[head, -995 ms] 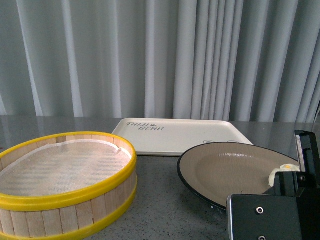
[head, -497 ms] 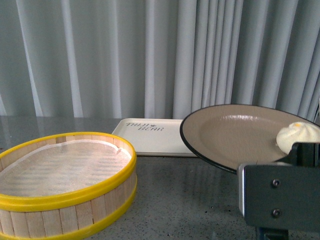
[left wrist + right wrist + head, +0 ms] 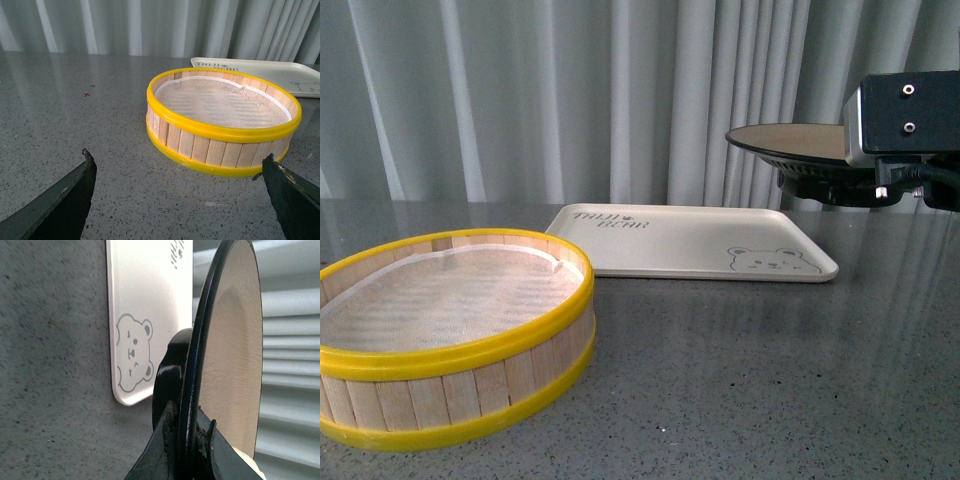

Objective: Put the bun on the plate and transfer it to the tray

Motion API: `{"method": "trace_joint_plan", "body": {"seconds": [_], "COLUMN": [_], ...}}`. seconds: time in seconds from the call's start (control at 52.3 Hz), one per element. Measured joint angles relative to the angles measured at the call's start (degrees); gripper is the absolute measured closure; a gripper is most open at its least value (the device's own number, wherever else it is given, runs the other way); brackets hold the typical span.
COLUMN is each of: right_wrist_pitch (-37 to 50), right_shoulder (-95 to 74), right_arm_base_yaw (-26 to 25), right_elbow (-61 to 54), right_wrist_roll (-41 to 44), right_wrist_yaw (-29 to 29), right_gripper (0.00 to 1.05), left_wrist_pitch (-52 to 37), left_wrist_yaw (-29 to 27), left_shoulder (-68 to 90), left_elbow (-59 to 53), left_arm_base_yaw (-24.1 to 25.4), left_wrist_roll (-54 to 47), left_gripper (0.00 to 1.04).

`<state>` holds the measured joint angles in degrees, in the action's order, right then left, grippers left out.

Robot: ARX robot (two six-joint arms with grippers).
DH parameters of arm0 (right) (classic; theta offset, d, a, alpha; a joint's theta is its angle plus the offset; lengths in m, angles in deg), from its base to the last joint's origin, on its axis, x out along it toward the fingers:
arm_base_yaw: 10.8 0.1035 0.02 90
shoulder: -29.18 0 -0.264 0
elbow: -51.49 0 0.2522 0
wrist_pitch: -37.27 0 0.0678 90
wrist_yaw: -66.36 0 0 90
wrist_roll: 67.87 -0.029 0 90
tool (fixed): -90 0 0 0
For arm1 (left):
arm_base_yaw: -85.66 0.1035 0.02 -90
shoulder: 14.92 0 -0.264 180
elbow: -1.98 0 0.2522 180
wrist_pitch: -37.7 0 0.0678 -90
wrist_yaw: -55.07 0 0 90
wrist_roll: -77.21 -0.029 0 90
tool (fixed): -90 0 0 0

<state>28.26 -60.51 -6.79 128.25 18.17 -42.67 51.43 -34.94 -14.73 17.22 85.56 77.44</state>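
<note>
the right hand pinches the plate by its rim, high over the bear corner of the tray. the bun sits beside that grip, so any tilt going down could roll it off. the left hand hangs wide, empty.

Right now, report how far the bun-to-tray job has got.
Done: the yellow-rimmed wooden steamer holds no bun, and a pale rounded edge on the taupe-brown black-rimmed round plate is probably the white bun. In hand: the right gripper clamps the plate's rim, holding it in the air, off the cream rectangular tray. Remaining: set it on the tray.
</note>
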Motion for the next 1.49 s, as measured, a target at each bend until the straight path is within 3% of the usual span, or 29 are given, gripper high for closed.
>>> {"method": "trace_joint_plan", "body": {"seconds": [0.191, 0.784, 1.492], "right_wrist_pitch": [-2.7, -6.5, -0.5], "right_shoulder": [-11.6, -33.7, -37.3], "right_arm_base_yaw": [-1.7, 2.3, 5.2], "right_elbow": [12.3, 34.9, 33.7], "right_wrist_roll": [2.6, 4.7, -1.3], "right_wrist_yaw": [-0.5, -2.5, -3.6], "right_gripper": [1.02, 1.02, 1.02], "left_wrist_pitch": [0.0, 0.0, 0.0], "left_wrist_yaw": [0.0, 0.0, 0.0], "left_shoulder": [0.0, 0.0, 0.0], "left_elbow": [0.0, 0.0, 0.0], "left_arm_base_yaw": [0.0, 0.0, 0.0], "left_wrist_roll": [0.0, 0.0, 0.0], "left_gripper": [0.07, 0.07, 0.07]}}
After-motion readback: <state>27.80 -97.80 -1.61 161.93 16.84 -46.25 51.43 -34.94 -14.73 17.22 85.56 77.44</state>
